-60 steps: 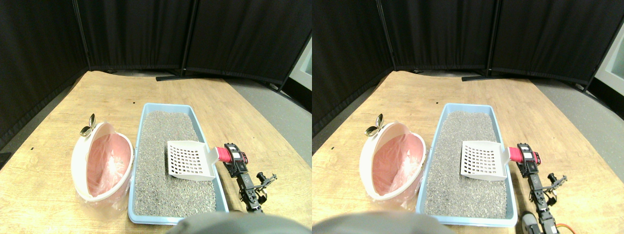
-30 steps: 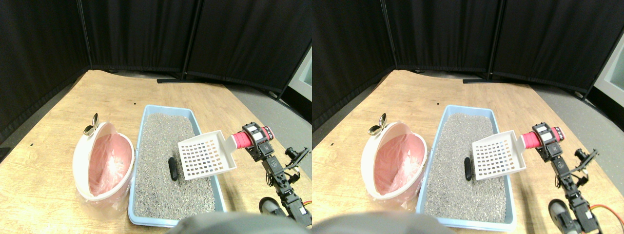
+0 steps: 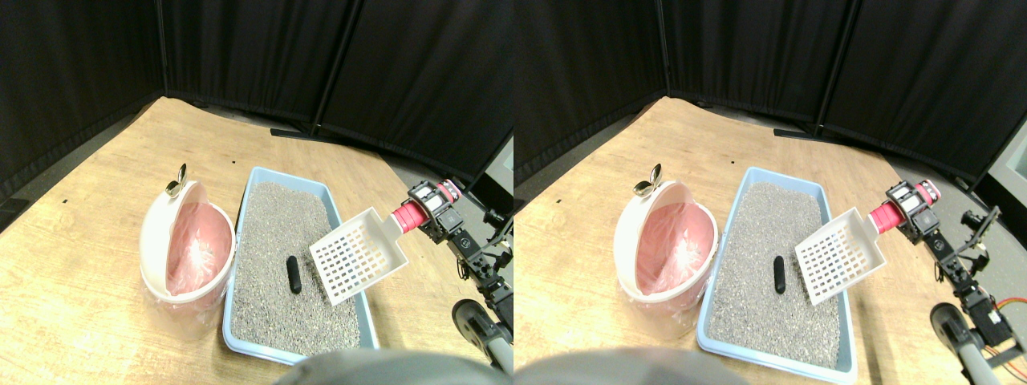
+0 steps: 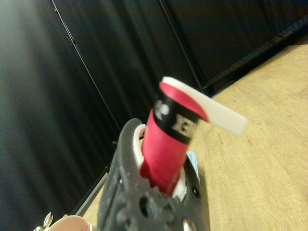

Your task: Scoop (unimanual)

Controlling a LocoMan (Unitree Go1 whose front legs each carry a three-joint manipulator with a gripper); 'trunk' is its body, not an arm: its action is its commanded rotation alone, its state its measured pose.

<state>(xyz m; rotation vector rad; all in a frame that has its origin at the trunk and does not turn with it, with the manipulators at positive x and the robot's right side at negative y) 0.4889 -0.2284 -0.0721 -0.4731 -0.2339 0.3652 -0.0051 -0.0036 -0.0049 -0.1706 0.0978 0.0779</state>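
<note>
The right gripper (image 3: pixel 427 210) is clamped on the red wrapped handle (image 3: pixel 407 216) of the white slotted plastic scoop (image 3: pixel 358 256); in the wrist view the handle (image 4: pixel 166 144) sits seated in the dark jaw frame, so the grip appears firm. The scoop blade hangs tilted above the right-hand edge of the light blue rectangular litter tray (image 3: pixel 241 212), clear of the grey granular litter (image 3: pixel 277 257). The target, a small dark elongated lump (image 3: pixel 294 274), lies on the litter surface near the tray's middle, just beside the blade's lower edge. For the step in hand, lower the leading edge into the litter on the near side of the lump, keep the blade shallow, and drive under it rather than against it, so that it does not roll away. Lift level and let loose litter drain through the slots. The white round bin with pink liner (image 3: pixel 189 249) stands touching the tray's left wall, ready to receive it.
</note>
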